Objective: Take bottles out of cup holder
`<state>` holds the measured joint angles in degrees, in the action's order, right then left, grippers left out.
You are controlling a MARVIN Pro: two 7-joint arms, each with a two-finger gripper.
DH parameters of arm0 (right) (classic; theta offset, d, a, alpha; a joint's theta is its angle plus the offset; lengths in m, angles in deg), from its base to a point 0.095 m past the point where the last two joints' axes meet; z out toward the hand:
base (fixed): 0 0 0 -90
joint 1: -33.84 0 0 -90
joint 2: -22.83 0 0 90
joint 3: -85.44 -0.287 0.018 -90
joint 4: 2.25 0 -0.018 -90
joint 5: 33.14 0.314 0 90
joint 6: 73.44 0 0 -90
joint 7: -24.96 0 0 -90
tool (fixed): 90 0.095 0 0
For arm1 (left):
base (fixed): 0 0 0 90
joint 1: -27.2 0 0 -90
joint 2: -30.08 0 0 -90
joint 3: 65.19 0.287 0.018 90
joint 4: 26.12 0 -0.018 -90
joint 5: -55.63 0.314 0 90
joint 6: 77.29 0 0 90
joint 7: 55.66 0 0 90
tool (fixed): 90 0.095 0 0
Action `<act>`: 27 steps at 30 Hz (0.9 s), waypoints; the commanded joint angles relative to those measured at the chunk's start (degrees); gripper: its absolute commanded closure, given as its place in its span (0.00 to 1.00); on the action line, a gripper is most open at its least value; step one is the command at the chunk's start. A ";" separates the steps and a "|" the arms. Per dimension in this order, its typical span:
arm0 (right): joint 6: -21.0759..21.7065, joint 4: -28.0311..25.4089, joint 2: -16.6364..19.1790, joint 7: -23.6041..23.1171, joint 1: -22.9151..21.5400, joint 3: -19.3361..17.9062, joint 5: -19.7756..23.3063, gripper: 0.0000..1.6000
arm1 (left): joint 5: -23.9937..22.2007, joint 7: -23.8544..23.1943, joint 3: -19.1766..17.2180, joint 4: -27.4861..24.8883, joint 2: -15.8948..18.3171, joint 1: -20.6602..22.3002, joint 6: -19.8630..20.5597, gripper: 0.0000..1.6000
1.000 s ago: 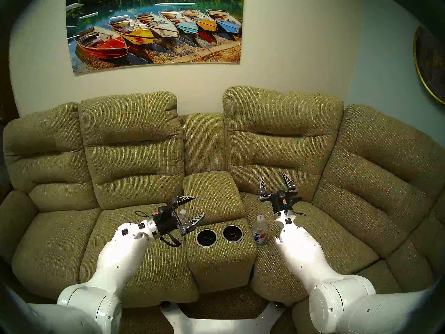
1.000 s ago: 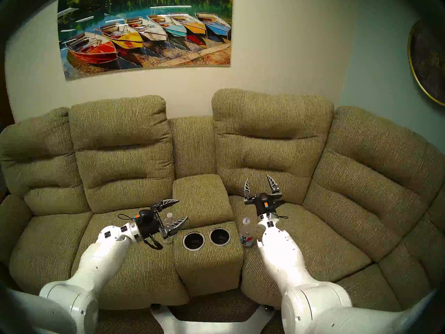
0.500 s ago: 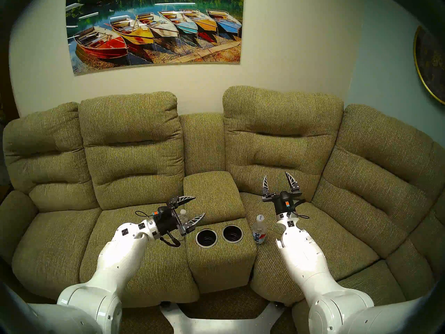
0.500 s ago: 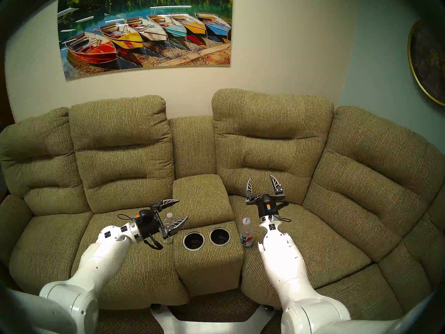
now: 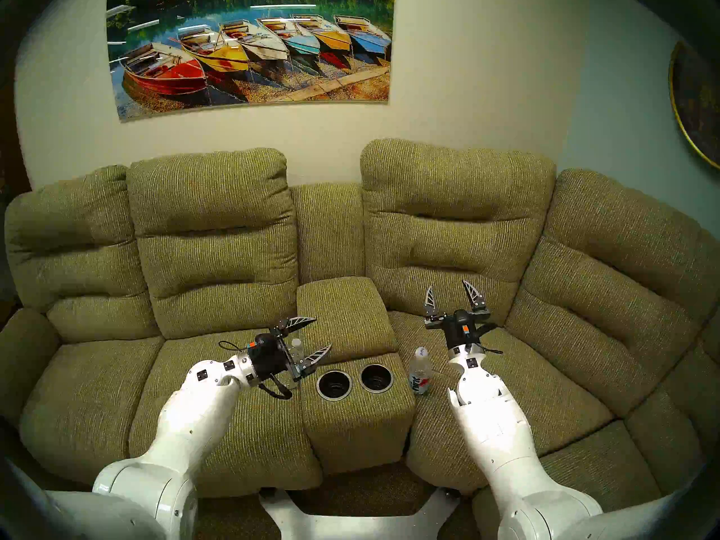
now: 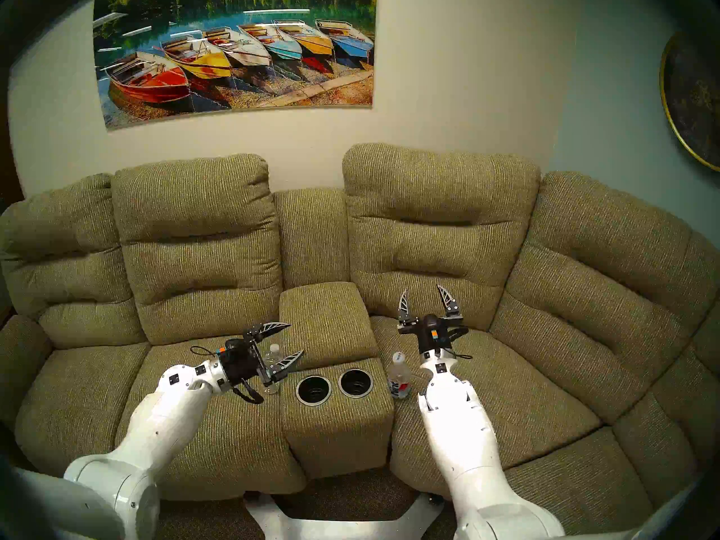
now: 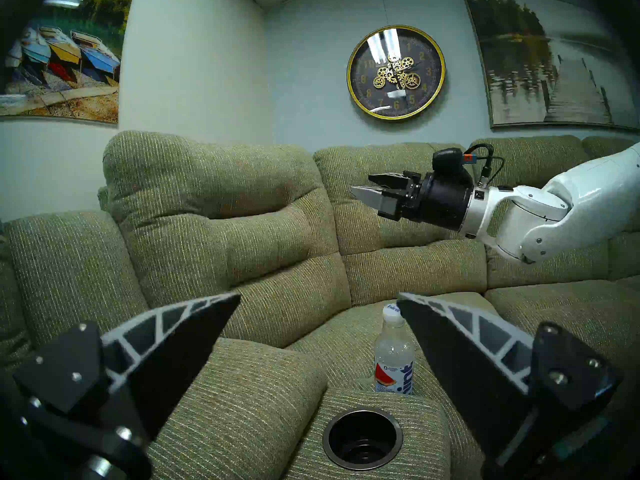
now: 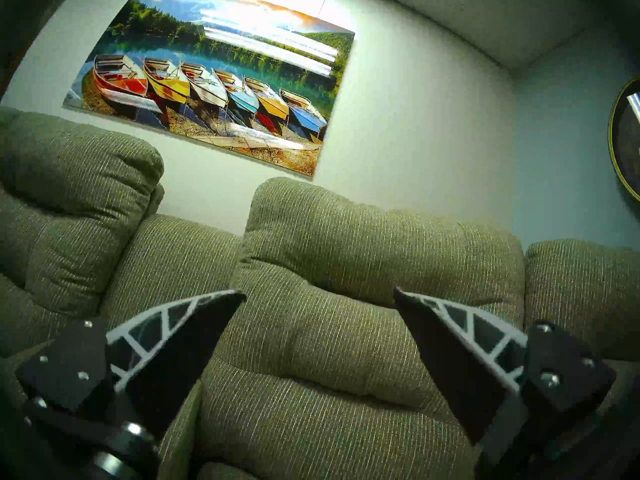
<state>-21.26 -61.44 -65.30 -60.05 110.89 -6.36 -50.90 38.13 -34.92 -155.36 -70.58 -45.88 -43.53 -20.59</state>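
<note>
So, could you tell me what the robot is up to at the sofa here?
It is barely moving, with the bottles already out of the cup holder in the sofa's console, and both recesses now sit empty. The labelled bottle stands upright on the seat right of the console; the plain bottle stands on the seat to its left, partly hidden behind the left gripper. Both that and the right gripper are open, holding nothing.

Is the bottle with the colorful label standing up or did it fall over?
Standing up. The labelled bottle sits upright on the sofa seat, white cap on top, beside the cup holder.
</note>
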 commanded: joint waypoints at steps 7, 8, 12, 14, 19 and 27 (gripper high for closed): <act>8.64 -11.49 -0.68 -3.12 4.76 -0.29 1.35 0.00 | -0.05 -0.18 -0.09 -0.83 0.06 0.35 0.11 0.00; 8.95 -11.64 -0.70 -3.26 4.81 -0.31 1.40 0.00 | -0.04 -0.18 -0.10 -0.84 0.05 0.35 0.12 0.00; 12.27 -14.91 -0.87 -4.37 6.36 -0.48 1.70 0.00 | -0.01 -0.18 -0.13 -0.91 0.04 0.32 0.16 0.00; 13.73 -16.29 -0.94 -4.83 7.01 -0.54 1.81 0.00 | 0.01 -0.18 -0.15 -0.94 0.04 0.30 0.18 0.00; 16.29 -18.62 -1.09 -5.63 8.08 -0.67 1.94 0.00 | 0.04 -0.18 -0.19 -1.00 0.03 0.27 0.22 0.00; 20.25 -22.03 -1.34 -6.81 9.60 -0.86 2.00 0.00 | 0.12 -0.16 -0.26 -1.13 0.00 0.20 0.32 0.00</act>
<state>-2.33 -79.85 -66.33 -66.55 119.87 -7.40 -48.93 38.32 -35.00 -155.59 -70.71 -45.96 -43.56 -20.49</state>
